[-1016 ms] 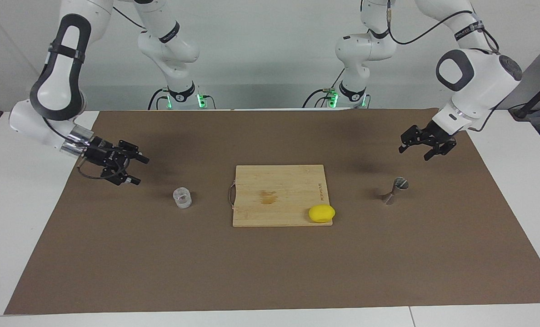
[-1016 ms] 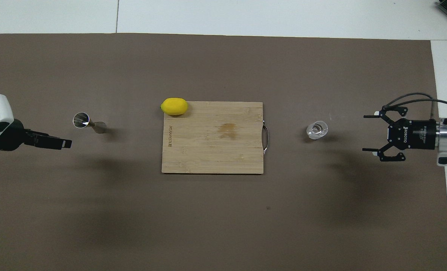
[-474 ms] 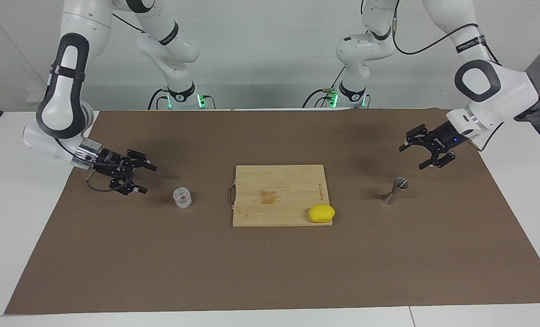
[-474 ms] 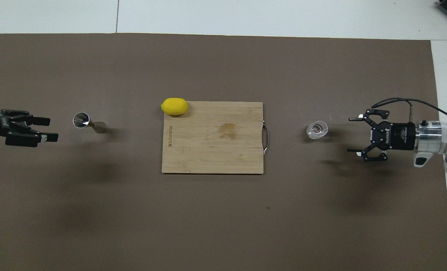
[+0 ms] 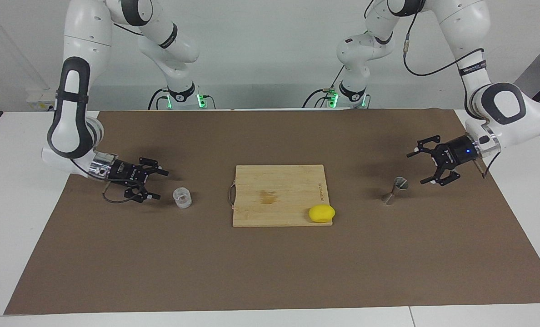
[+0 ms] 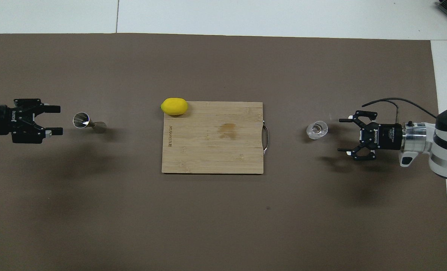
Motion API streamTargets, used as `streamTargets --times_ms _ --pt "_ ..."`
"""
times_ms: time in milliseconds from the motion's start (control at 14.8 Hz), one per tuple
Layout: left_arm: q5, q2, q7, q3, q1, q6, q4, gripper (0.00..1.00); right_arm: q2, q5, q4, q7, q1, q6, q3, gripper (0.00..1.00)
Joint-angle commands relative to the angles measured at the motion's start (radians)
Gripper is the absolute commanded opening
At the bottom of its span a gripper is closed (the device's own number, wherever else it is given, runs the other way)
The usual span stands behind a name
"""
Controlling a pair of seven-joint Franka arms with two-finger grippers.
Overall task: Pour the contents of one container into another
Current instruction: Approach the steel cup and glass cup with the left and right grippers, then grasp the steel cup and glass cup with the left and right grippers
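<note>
Midway between my two sets of jaws lies a bamboo cutting board (image 5: 279,195) on the brown mat (image 5: 270,263). A yellow lemon (image 5: 321,213) sits on its corner, toward my left jaws.

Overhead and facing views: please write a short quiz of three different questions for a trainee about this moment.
1. True or false: the right gripper is shut on the clear cup.
2. The lemon lies on a corner of the cutting board. Toward which arm's end of the table is that corner? A) left arm's B) right arm's
3. Fill in: the left gripper is open beside the steel ____.

Key
1. False: its fingers are open and the cup stands apart from them on the mat.
2. A.
3. jigger.
</note>
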Motion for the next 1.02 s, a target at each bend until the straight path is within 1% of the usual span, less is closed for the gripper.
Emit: streamTargets --times_ms 0,135,271,406,542,677,813,948 --pt "-0.087 0.059 0.149 -0.014 0.071 -0.048 0.03 1.0 0.047 0.024 0.057 0.038 0.012 -0.014 0.004 1.0" --pt "-0.115 0.07 0.156 -0.014 0.103 -0.097 0.02 1.0 0.067 0.029 0.075 0.044 0.015 -0.011 0.004 1.0" --pt "-0.171 0.078 0.244 -0.016 0.113 -0.108 0.006 1.0 0.088 0.053 0.078 0.044 0.017 -0.013 0.005 1.0" --pt "-0.24 0.143 0.336 -0.016 0.113 -0.182 0.015 1.0 0.105 0.081 0.078 0.041 0.043 -0.008 0.007 1.0" --pt "-0.273 0.168 0.431 -0.016 0.113 -0.212 0.007 1.0 0.113 0.098 0.08 0.041 0.048 -0.001 0.007 1.0" --pt "-0.296 0.222 0.56 -0.022 0.108 -0.275 0.004 1.0 0.113 0.116 0.078 0.039 0.064 0.002 0.007 1.0" --pt "-0.299 0.268 0.626 -0.03 0.113 -0.298 0.009 1.0 0.125 0.124 0.078 0.035 0.069 0.006 0.007 1.0" --pt "-0.3 0.279 0.655 -0.033 0.117 -0.299 0.007 1.0 0.134 0.124 0.078 0.03 0.069 0.006 0.007 1.0"
